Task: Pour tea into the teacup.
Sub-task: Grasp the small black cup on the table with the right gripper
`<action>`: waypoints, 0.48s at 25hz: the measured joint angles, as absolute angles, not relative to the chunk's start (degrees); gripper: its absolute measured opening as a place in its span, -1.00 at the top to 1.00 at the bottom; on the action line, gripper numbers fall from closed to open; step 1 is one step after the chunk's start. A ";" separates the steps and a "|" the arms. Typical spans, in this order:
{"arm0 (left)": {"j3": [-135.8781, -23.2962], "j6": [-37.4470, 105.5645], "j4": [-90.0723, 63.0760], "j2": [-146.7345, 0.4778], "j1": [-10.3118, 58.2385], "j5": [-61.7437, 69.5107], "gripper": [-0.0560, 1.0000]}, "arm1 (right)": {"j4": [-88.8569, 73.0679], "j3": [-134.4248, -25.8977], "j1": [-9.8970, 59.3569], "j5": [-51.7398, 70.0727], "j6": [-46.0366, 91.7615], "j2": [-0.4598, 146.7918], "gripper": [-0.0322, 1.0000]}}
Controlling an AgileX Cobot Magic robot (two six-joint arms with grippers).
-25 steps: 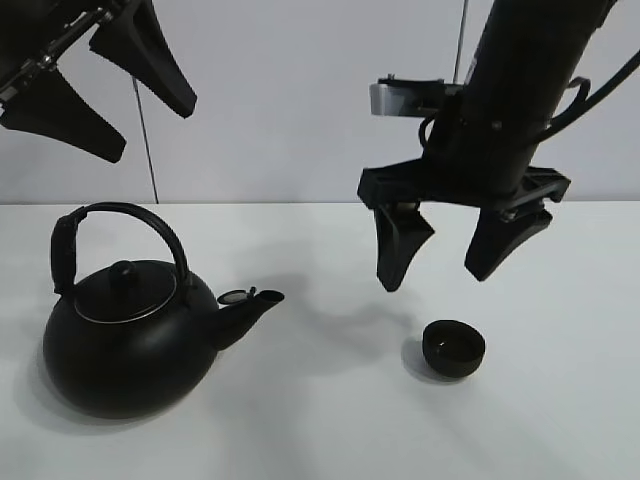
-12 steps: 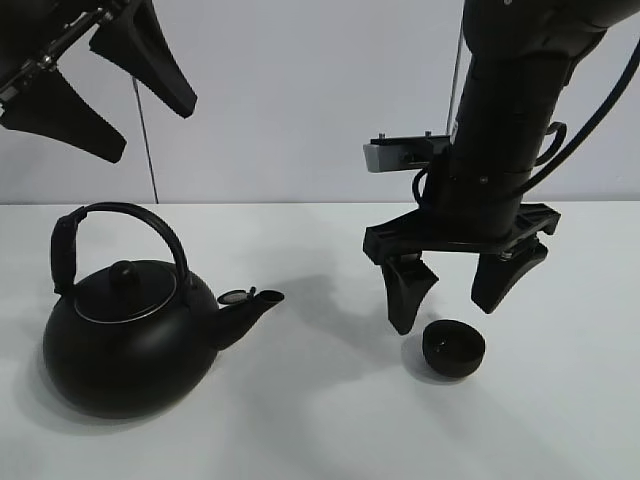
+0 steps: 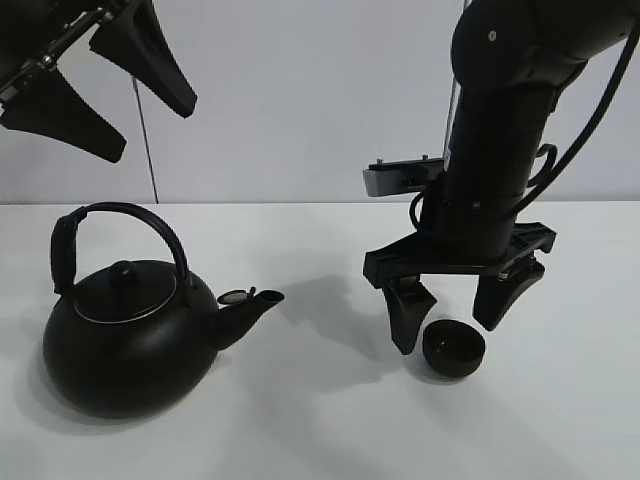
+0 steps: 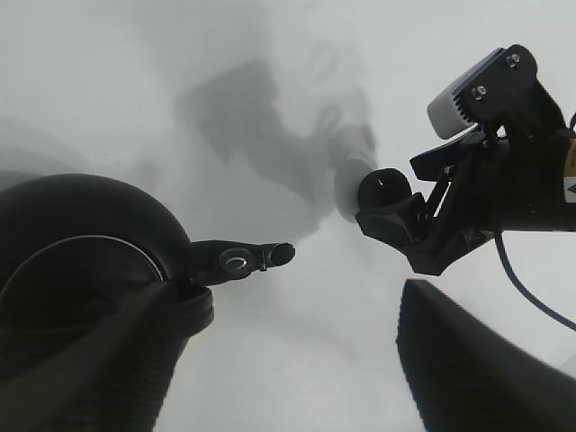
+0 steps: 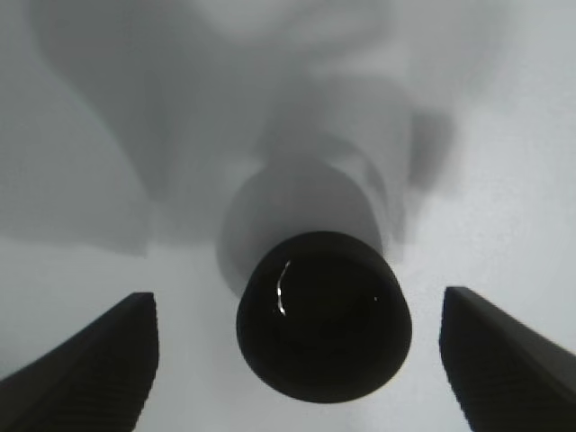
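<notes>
The small matte-black teacup [image 3: 454, 349] stands on the white table at the right; it also shows in the right wrist view [image 5: 324, 314] and the left wrist view [image 4: 388, 192]. My right gripper [image 3: 456, 310] is open, low over the cup, one finger on each side of it, not touching. The big black kettle [image 3: 130, 332] with arched handle stands at the left, spout [image 3: 250, 303] pointing toward the cup; it shows in the left wrist view [image 4: 85, 261]. My left gripper [image 3: 95, 85] is open and empty, high above the kettle.
The white table [image 3: 320, 430] runs to a pale back wall [image 3: 300, 100]. A thin dark cable [image 3: 145, 140] hangs down behind the kettle. The right arm's column [image 3: 495, 150] rises above the cup.
My right gripper has come down, from well above the table to just over the teacup, its fingers now straddling it. The left gripper and the kettle have not moved.
</notes>
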State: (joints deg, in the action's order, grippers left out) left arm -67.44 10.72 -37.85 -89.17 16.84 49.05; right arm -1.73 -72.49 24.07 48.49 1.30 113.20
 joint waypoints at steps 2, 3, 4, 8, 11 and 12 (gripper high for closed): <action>-67.44 10.72 -37.85 -89.17 16.84 49.05 -0.05 | -1.73 -72.51 24.07 48.42 1.04 113.88 -0.20; -67.44 10.72 -37.85 -89.17 16.84 48.98 -0.05 | -1.73 -72.51 24.07 48.24 0.82 114.03 -0.20; -67.44 10.74 -37.85 -89.17 16.84 48.98 -0.05 | -1.73 -72.51 24.07 48.01 0.59 114.02 -0.20; -67.44 10.74 -37.85 -89.17 16.84 48.98 -0.05 | -1.73 -72.63 24.07 47.36 0.00 114.24 -0.20; -67.44 10.74 -37.85 -89.17 16.84 48.98 -0.05 | -1.84 -72.63 24.07 47.04 0.00 115.24 -0.20; -67.44 10.74 -37.85 -89.17 16.84 48.98 -0.05 | -1.90 -72.63 24.07 47.04 0.00 115.50 -0.20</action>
